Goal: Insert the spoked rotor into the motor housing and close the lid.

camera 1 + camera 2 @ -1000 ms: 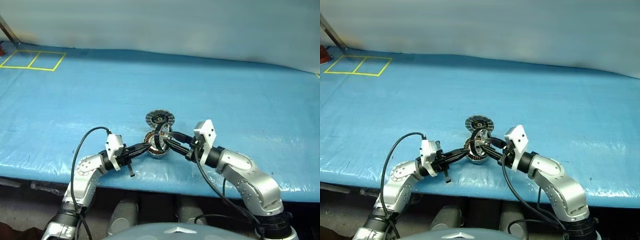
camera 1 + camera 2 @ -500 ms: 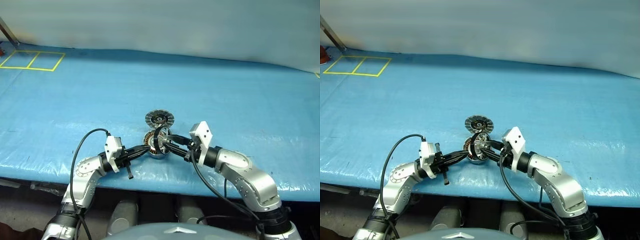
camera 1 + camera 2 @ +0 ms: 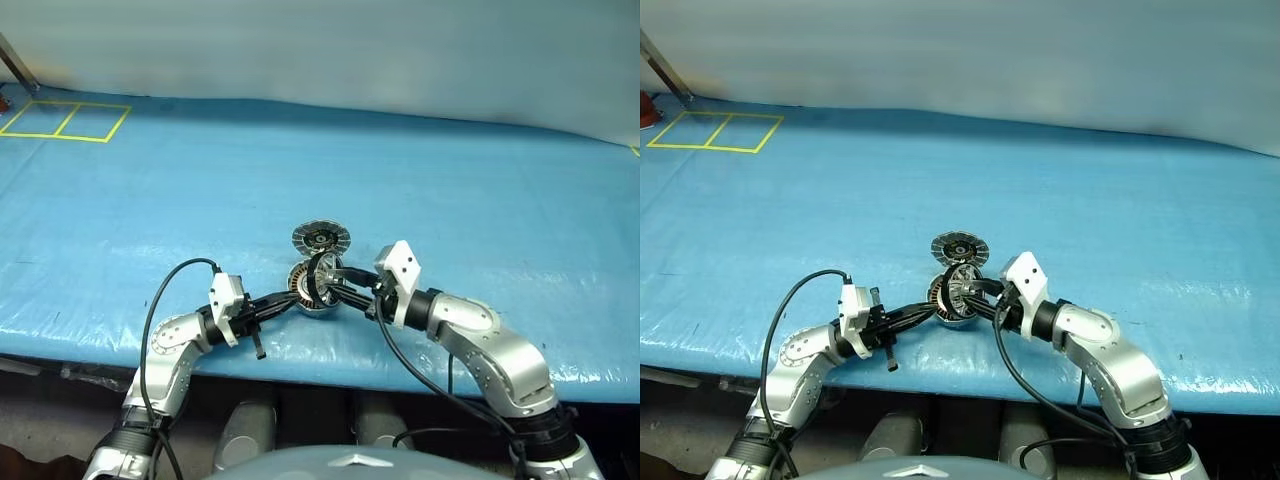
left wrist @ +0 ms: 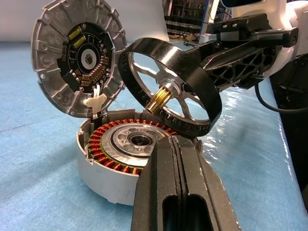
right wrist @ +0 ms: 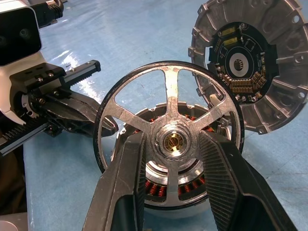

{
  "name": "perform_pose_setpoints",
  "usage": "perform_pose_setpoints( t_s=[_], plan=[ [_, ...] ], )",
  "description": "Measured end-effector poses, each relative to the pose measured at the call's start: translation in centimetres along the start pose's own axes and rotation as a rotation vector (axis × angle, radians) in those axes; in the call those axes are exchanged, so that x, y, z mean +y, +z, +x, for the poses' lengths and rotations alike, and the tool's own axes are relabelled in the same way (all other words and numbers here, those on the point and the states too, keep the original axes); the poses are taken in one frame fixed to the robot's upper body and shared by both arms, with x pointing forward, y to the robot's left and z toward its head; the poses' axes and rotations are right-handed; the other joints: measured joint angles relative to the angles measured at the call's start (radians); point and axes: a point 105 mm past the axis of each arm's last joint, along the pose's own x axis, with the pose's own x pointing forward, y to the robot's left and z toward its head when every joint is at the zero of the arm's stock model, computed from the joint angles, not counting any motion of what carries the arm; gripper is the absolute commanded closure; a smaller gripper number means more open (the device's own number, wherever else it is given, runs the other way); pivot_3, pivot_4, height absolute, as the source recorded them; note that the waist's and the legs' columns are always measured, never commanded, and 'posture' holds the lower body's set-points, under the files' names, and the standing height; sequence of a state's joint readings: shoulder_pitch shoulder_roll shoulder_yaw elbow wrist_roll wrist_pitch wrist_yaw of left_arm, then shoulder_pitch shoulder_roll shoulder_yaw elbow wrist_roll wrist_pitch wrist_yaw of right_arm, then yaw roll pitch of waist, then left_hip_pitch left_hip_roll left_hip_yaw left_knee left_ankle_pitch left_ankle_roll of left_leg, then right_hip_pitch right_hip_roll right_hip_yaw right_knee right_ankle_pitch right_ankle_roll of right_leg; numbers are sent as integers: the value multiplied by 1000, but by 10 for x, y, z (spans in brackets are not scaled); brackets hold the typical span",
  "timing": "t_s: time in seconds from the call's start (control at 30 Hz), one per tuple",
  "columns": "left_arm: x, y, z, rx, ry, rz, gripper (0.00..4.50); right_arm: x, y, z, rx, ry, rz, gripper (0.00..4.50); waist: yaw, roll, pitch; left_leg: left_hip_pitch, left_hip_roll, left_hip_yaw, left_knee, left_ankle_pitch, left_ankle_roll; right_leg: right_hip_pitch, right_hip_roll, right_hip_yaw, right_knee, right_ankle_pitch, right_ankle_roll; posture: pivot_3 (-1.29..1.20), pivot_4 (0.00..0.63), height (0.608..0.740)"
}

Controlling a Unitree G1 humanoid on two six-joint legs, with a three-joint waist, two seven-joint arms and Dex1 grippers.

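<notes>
Spoked rotor point(image 5: 171, 139) — gripped above motor housing point(image 4: 113, 166)

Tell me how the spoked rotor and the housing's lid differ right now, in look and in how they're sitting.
The spoked rotor is an open wheel with gaps between its spokes; the lid is a solid disc with a dark circuit-board centre. The rotor is clamped in the right gripper, tilted above the motor housing; the lid stands swung open on its hinge, gripped by nothing. The rotor's rim is black, the lid's grey and segmented. Both are round and metal.
</notes>
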State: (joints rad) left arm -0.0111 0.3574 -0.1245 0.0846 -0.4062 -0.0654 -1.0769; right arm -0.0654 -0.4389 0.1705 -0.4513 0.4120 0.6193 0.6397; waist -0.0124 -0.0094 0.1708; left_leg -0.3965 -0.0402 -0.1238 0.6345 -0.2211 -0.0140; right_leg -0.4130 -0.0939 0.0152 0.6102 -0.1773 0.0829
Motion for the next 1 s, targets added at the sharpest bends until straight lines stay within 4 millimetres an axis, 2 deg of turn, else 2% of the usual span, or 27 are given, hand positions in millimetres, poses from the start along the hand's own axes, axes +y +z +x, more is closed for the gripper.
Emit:
perform_pose_setpoints(
  t_s=[0.2,0.67,0.77,1.0],
  plan=[
    [0,-1,-1,2,2,-3,4500,-3,-3,0,15,-17,-2,1195,0,0,0,0,0,0,0,0,0,0,0,0,0,0,0,0,150,740],
    [-3,-6,-5,17,-5,-35,4500,-2,-1,3,1,-20,-4,1195,-1,0,0,0,0,0,0,0,0,0,0,0,0,0,0,0,150,740],
    [-1,-5,-7,14,6,-32,4500,-3,1,5,-23,-37,17,1737,-1,0,0,0,0,0,0,0,0,0,0,0,0,0,0,0,150,740],
    [1,-4,-8,5,19,-29,4500,-16,3,4,-27,-99,20,4056,0,0,0,0,0,0,0,0,0,0,0,0,0,0,0,0,150,740]
  ],
)
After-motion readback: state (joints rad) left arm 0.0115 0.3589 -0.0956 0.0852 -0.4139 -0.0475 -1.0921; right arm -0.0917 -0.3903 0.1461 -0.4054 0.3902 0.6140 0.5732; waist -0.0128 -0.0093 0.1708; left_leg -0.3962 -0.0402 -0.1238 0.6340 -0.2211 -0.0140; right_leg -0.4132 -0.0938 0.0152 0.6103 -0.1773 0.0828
